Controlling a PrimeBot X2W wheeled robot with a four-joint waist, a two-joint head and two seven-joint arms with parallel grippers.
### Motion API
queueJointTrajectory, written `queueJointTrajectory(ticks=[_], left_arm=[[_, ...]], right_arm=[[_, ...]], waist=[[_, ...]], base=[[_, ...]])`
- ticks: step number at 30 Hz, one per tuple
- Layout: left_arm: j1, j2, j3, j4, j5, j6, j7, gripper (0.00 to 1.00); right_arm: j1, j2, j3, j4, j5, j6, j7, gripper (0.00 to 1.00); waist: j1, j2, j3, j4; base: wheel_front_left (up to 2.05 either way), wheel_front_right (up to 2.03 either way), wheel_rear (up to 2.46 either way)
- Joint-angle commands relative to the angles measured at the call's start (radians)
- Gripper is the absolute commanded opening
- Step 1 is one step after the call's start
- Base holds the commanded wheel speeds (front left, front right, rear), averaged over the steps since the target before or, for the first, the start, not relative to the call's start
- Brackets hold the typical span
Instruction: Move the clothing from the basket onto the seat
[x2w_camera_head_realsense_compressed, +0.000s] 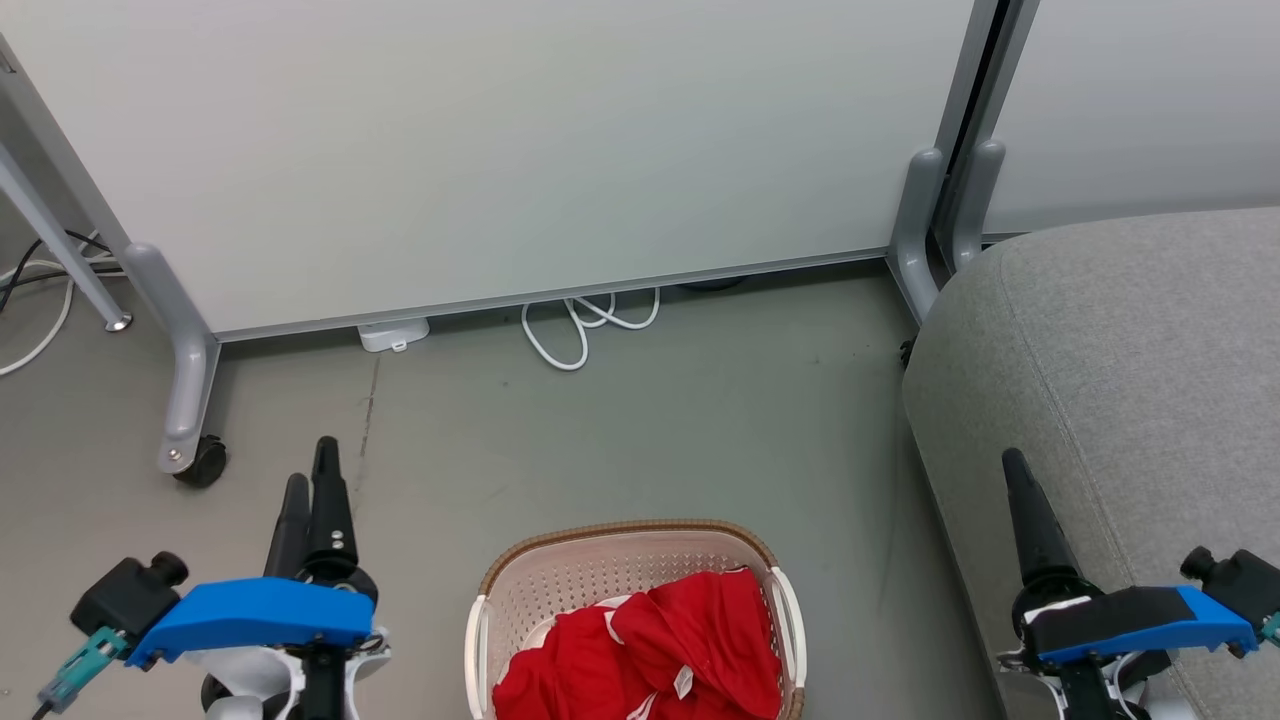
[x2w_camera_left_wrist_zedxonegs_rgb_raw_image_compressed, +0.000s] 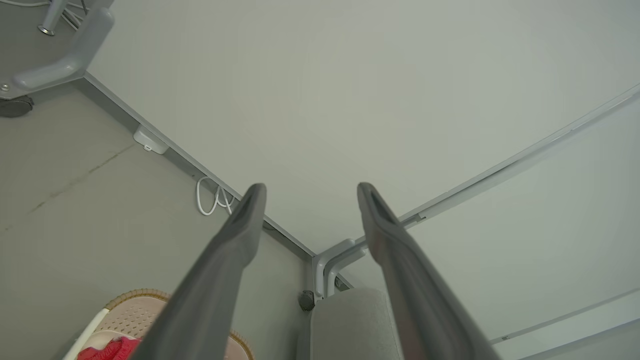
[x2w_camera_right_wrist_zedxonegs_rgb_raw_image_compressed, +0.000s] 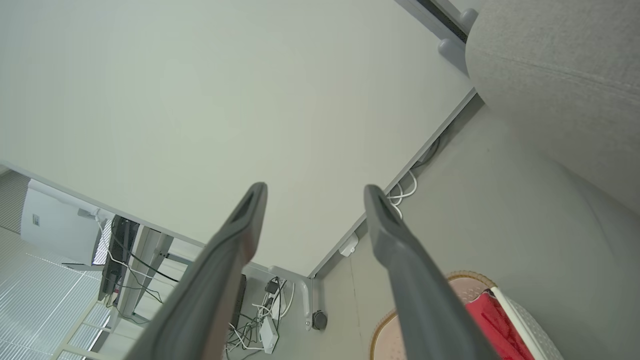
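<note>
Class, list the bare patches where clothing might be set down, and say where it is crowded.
The seat is bare on top, from its rounded corner rightwards. The floor lies free between basket and partition. Crowded: the basket, heaped with clothing; cables along the partition's foot.

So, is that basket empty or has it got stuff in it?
Not empty: bunched red clothing lies inside the basket.

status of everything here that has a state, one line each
clothing, crumpled in the basket, not gripped
basket, upright on the floor, holding the clothing
seat, no clothing on the part in view
left gripper, open, holding nothing
right gripper, open, holding nothing
white cable, looped on the floor by the partition
</note>
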Motion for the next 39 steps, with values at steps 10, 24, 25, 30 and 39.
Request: queueJointTrajectory(ticks=[10, 24, 25, 30, 39], left_arm=[[-0.038, 0.011, -0.062, -0.022, 0.220, 0.038, -0.038, 1.00], [-0.052, 0.048, -0.156, -0.005, 0.431, 0.098, -0.084, 1.00], [-0.052, 0.050, -0.162, -0.005, 0.443, 0.103, -0.086, 1.00], [-0.053, 0.058, -0.186, -0.004, 0.493, 0.121, -0.100, 1.00], [-0.054, 0.069, -0.218, 0.000, 0.580, 0.141, -0.123, 1.00]], right_arm=[[-0.032, -0.007, 0.031, -0.029, -0.194, 0.001, -0.039, 1.00], [-0.039, -0.008, 0.059, -0.015, -0.396, 0.002, -0.084, 1.00], [-0.039, -0.009, 0.060, -0.014, -0.408, 0.002, -0.087, 1.00], [-0.039, -0.009, 0.064, -0.007, -0.466, 0.002, -0.101, 1.00], [-0.035, -0.010, 0.075, 0.007, -0.562, 0.002, -0.124, 1.00]], waist=[[0.0000, 0.0000, 0.004, 0.001], [0.0000, 0.0000, 0.009, 0.005], [0.0000, 0.0000, 0.009, 0.005], [0.0000, 0.0000, 0.009, 0.006], [0.0000, 0.0000, 0.006, 0.007]], base=[[0.00, 0.00, 0.00], [0.00, 0.00, 0.00], [0.00, 0.00, 0.00], [0.00, 0.00, 0.00], [0.00, 0.00, 0.00]])
